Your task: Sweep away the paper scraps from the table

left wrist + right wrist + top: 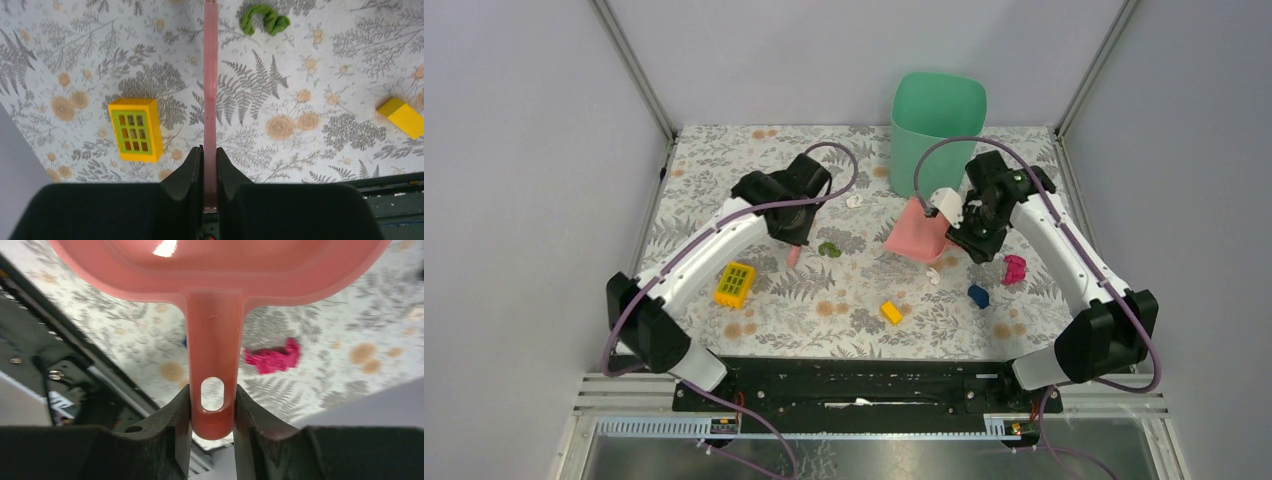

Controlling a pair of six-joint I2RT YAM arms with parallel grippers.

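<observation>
While the right gripper [212, 399] clamps the handle of the pink dustpan [917, 238] below the green bin [939, 120], upper centre, the left gripper [210, 157] pinches a pink stick [210, 90], with paper scraps [856, 200] on the table [724, 170] among toy bricks [735, 284].

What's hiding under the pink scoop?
Around the pink scoop, held in the right gripper, the flowery table shows, with paper scraps and toys. Whatever lies right beneath it is covered, so I cannot tell.

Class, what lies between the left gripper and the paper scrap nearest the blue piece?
The green squiggly toy, near the left gripper; otherwise bare table. Top view.
</observation>
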